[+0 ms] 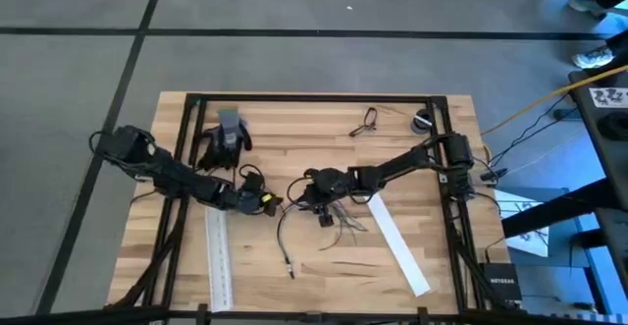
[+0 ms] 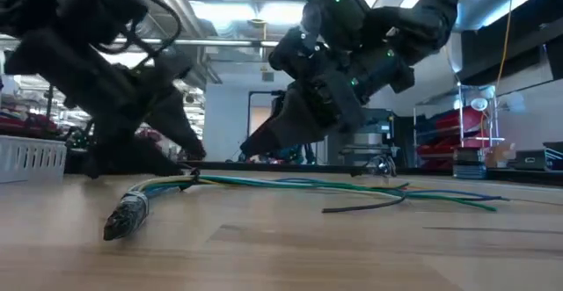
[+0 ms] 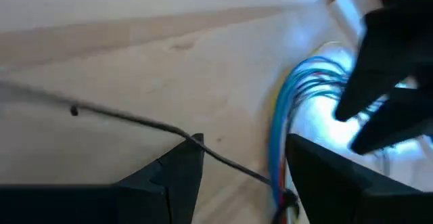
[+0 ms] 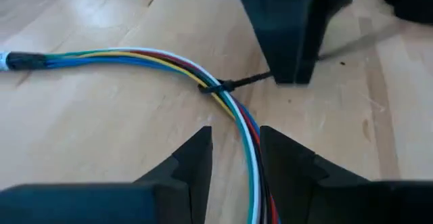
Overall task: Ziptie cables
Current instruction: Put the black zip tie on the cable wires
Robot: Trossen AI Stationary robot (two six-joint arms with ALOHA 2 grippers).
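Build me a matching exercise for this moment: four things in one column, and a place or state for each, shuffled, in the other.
Things:
1. cables
2. black zip tie
3. dark gloves
4. right gripper

Places and states:
A. lying beside the left arm, away from the bundle
B. low over the table, straddling the bundle
C. looped round the bundle, tail running toward the left gripper
D. coloured strands curving flat across the table

Pairs: 1-D, 2-C, 3-A, 4-B.
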